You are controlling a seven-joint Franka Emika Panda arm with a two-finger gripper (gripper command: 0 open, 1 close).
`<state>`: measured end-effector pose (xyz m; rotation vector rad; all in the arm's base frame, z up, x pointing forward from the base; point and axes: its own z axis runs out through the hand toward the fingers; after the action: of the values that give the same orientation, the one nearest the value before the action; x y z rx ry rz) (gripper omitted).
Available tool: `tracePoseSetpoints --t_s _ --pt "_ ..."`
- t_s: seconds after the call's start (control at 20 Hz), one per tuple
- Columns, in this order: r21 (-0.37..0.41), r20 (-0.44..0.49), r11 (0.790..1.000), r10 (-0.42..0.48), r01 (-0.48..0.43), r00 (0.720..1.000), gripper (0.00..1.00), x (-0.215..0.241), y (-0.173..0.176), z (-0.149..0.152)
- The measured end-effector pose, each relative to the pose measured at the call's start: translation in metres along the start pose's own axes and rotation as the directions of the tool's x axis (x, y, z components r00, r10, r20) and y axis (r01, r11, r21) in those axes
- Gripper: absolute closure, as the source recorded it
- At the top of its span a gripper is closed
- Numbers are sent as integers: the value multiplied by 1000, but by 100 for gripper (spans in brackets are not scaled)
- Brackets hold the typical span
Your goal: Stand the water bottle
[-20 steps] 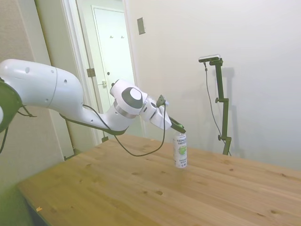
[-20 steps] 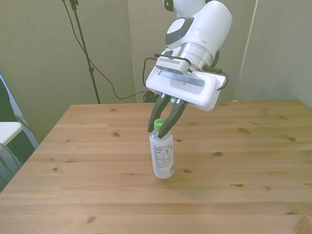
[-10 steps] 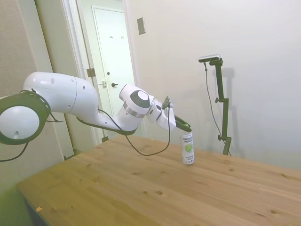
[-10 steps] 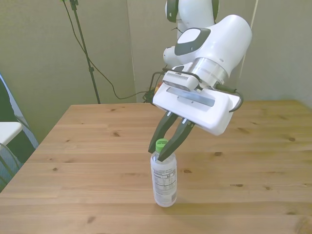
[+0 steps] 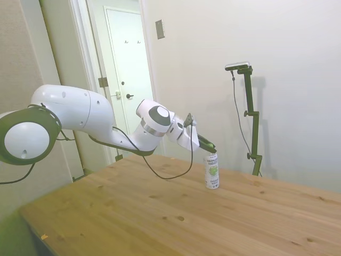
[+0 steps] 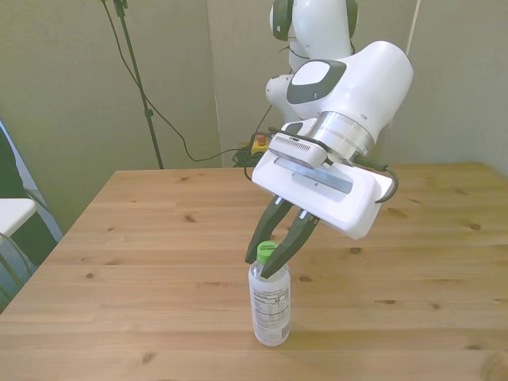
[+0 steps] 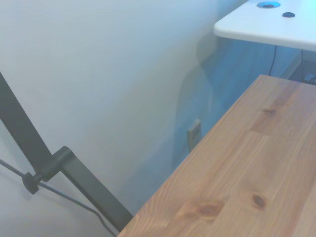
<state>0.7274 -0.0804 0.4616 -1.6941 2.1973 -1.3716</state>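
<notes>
Front view shows the bottle (image 6: pixel 270 313) standing upright on the counter (image 6: pixel 119 262), near the counter's front edge and about in the middle of its width. It is clear plastic with a green cap (image 6: pixel 265 248) and a white label with dark text. The pincer (image 6: pixel 267 259) comes down to it at a slant from the front view's upper right. Its two dark fingers (image 6: pixel 290 244) are narrow and close around the cap and neck, so it is holding the bottle at the top.

From the side view the bottle (image 5: pixel 212 170) also stands straight, at the far part of the counter (image 5: pixel 160 213), and its base rests on the wood. The white arm (image 5: pixel 96 120) stretches low over the counter, and the pincer (image 5: pixel 211 146) meets the bottle only at its cap.

In the wrist view I can see only a piece of the counter (image 7: pixel 256 168), a pale wall (image 7: pixel 98 74), a dark stand with its cable and a white tabletop (image 7: pixel 266 24) behind; the bottle is not in it.
</notes>
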Motion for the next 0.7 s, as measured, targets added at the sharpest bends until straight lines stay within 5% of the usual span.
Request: tracePoseSetpoints --t_s 0.5,0.7 --pt "-18 28 1000 -25 26 999 0 6 -3 -6" --pt "-54 116 989 -127 134 985 0 16 -2 -25"
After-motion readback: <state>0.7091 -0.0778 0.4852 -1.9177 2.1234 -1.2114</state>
